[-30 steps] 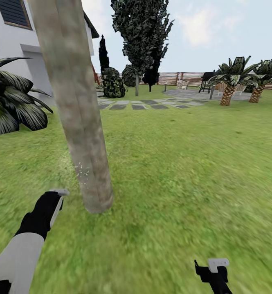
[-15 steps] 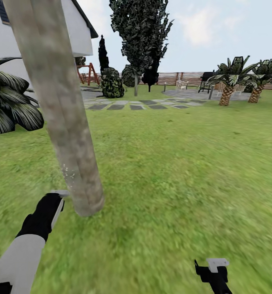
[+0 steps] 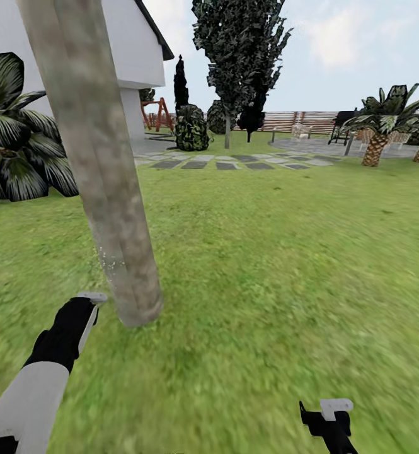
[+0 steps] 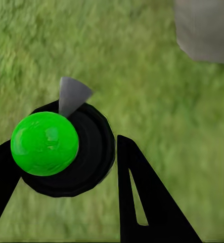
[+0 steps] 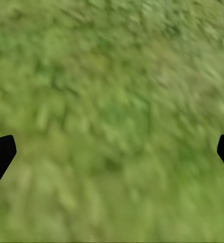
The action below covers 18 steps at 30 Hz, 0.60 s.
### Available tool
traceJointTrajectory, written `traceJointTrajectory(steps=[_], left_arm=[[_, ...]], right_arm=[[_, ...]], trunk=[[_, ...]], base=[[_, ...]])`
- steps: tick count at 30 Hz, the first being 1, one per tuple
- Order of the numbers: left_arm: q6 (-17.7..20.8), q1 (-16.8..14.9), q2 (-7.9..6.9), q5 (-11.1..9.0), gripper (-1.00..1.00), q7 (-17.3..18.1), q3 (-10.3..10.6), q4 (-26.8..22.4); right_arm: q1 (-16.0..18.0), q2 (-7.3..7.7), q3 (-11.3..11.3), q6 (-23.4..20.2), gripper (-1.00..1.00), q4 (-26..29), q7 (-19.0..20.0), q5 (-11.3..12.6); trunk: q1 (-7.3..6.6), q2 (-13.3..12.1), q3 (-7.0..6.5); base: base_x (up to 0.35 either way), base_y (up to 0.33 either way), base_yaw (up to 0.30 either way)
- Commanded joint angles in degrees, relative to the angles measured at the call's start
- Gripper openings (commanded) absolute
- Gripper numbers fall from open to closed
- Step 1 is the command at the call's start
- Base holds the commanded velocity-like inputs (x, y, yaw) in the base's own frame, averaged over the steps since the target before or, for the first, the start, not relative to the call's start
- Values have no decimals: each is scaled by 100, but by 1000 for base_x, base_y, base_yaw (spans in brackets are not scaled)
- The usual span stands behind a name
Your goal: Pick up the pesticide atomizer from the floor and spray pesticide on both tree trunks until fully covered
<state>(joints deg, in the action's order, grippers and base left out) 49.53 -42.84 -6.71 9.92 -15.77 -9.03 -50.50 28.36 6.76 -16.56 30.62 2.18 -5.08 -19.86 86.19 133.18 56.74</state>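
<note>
Left claw [image 4: 61,167] grips atomizer [image 4: 45,144], apparently misting nearby tree trunk [image 3: 102,189]

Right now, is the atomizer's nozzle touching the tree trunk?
Apart. In the head view, grass shows between the atomizer held by the left end effector and the tree trunk; the left wrist view shows lawn between them too.

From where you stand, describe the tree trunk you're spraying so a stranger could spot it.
Start at the white house at the lawn's left. In front of it a thick grey-brown tree trunk rises from the grass, just beyond the left gripper. Unlike the scaly orange palms farther back, it is smooth, bare and leaning.
</note>
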Motion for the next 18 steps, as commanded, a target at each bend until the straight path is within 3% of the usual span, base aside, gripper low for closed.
traceJointTrajectory(steps=[1,9,18], left_arm=[[31,-5,3,45,-100,13,-2,-4],[31,-5,10,46,-100,15,-11,-29],[31,-5,11,46,-100,22,-30,-47]], right_arm=[[3,1,-23,14,100,-7,-34,-61],[3,1,-23,14,100,-1,-34,-61],[3,17,-23,22,100,9,-37,-61]], trunk=[[-1,2,5],[-1,2,5],[-1,2,5]], base=[[0,-275,275],[0,-275,256],[64,-275,19]])
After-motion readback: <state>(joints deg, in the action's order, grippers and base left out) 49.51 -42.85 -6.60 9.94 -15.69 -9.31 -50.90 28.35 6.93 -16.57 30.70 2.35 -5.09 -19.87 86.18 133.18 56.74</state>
